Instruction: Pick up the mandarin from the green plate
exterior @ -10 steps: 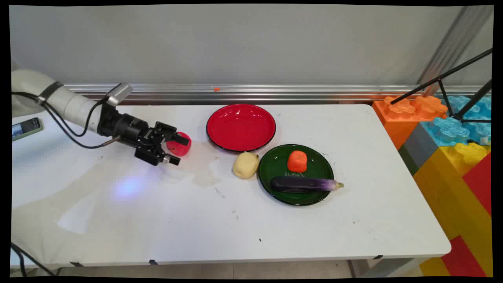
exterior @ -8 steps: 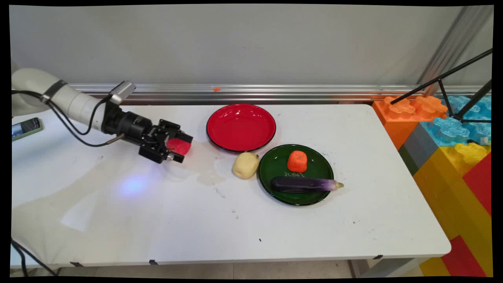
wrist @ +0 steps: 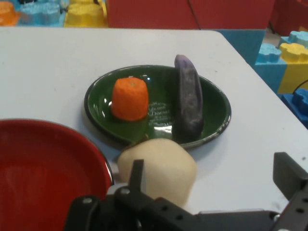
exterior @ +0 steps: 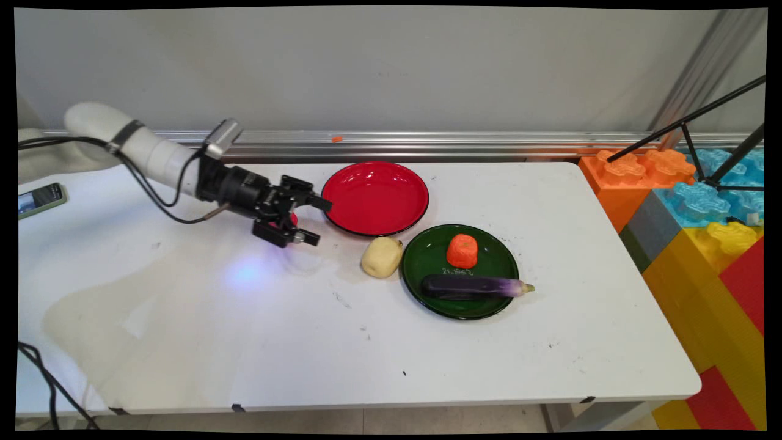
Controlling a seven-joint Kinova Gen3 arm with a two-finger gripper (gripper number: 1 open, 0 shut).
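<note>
The black two-finger gripper (exterior: 321, 221) hangs well above the white table (exterior: 305, 342), its fingers spread wide and holding nothing. It sits just left of the round glossy red plate (exterior: 375, 198). A small round red object (exterior: 294, 218) shows only as a sliver behind the hand's linkage (whether the hand touches it I cannot tell). Ahead lie a pale yellow pear and, touching it, a dark green plate (exterior: 489, 263) bearing an orange carrot stub (exterior: 462, 250) and a purple eggplant (exterior: 470, 286). The risks, as I judge them: if the hand comes down here, the upper finger could clip the red plate's rim, and the linkage could roll the red object away.
</note>
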